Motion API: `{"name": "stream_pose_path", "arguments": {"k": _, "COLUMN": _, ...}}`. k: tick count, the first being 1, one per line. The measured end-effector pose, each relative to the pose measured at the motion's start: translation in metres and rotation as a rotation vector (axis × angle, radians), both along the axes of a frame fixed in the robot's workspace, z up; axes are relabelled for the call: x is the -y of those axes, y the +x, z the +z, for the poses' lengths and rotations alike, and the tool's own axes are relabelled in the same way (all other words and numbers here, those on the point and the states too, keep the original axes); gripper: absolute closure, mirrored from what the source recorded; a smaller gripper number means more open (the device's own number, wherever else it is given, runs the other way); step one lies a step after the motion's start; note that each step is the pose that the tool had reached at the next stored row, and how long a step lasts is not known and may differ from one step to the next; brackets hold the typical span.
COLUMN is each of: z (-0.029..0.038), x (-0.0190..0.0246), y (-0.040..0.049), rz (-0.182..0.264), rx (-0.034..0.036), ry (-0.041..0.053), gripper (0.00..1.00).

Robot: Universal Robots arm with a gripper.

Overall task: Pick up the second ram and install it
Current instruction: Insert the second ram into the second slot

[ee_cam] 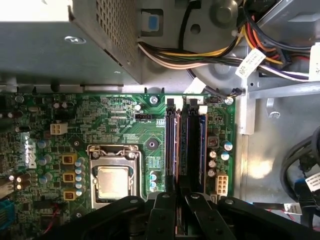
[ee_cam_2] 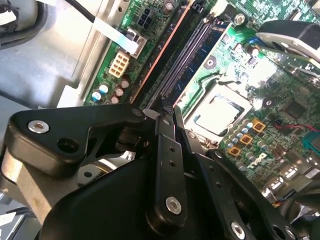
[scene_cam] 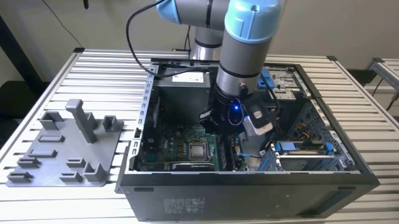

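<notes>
I am pinching the ram (ee_cam: 192, 150) between my two flat black fingers (ee_cam_2: 166, 150), which are pressed onto its thin upper edge. The ram is a long, narrow, dark stick standing on edge in its slot (ee_cam: 196, 145) on the motherboard (ee_cam: 115, 125); in the first wrist view it is running from the white latch near the board's edge back under my fingertips. Whether it is fully seated I cannot tell. Just beside it, an empty black slot (ee_cam: 171, 145) is lying parallel, a thin straight channel with a lighter strip down its length.

My gripper (ee_cam_2: 167, 117) is made of matte black linkage bars with round silver screws, and in the second wrist view the fingers are tapering to a narrow wedge over the slots.

The motherboard is glossy green, crowded with small cylindrical capacitors, orange square components and fine traces. Near the slots the processor (ee_cam: 113, 181) is sitting as a square of brushed silver metal in a steel frame.

Further out, a grey box (ee_cam: 70, 40) with a perforated mesh side is standing against the board's edge, and a bundle of yellow, orange and black wires (ee_cam: 200, 55) is curving past it.

In the exterior view the open black case (scene_cam: 249, 186) is lying on a ribbed white table (scene_cam: 93, 79), with a grey plastic fixture (scene_cam: 68, 144) of blocky posts at the exterior view's left.
</notes>
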State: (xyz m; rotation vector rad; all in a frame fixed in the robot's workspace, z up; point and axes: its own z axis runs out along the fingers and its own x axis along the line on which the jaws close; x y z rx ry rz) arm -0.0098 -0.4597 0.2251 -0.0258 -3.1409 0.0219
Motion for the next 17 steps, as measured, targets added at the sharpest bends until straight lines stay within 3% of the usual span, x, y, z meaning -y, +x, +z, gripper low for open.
{"name": "stream_pose_path", "arguments": {"k": 17, "z": -0.001, "x": 0.0004, "y": 0.0022, "rz": 0.007, "rx": 0.0, "ry": -0.0002, "gripper": 0.86}}
